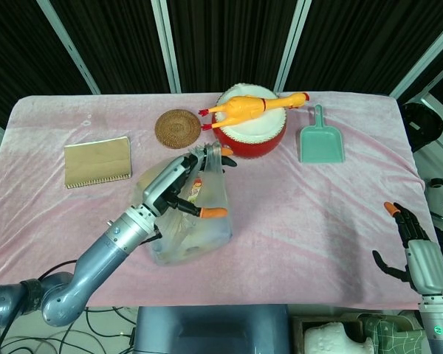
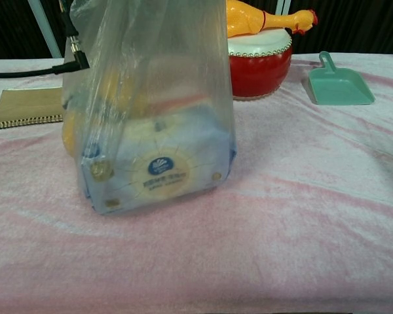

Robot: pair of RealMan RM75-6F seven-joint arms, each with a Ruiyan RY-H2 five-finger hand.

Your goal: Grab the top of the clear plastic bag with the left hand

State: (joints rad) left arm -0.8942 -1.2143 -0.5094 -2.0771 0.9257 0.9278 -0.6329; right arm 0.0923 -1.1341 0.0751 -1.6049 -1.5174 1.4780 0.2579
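A clear plastic bag point(image 1: 196, 232) holding a pale blue box and something yellow stands mid-table; in the chest view the bag point(image 2: 154, 118) rises out of the frame's top. My left hand point(image 1: 179, 184) grips the bunched top of the bag, orange fingertips point(image 1: 215, 212) curled round it. The bag's base looks tilted and close to the cloth; whether it touches I cannot tell. My right hand point(image 1: 417, 247) hangs off the table's right front corner, fingers apart and holding nothing.
A red drum point(image 1: 249, 129) with a yellow rubber chicken point(image 1: 251, 107) on top stands just behind the bag. A round woven coaster point(image 1: 177, 127), a brown notebook point(image 1: 97, 161) and a green dustpan point(image 1: 320, 140) lie on the pink cloth point(image 1: 317, 214).
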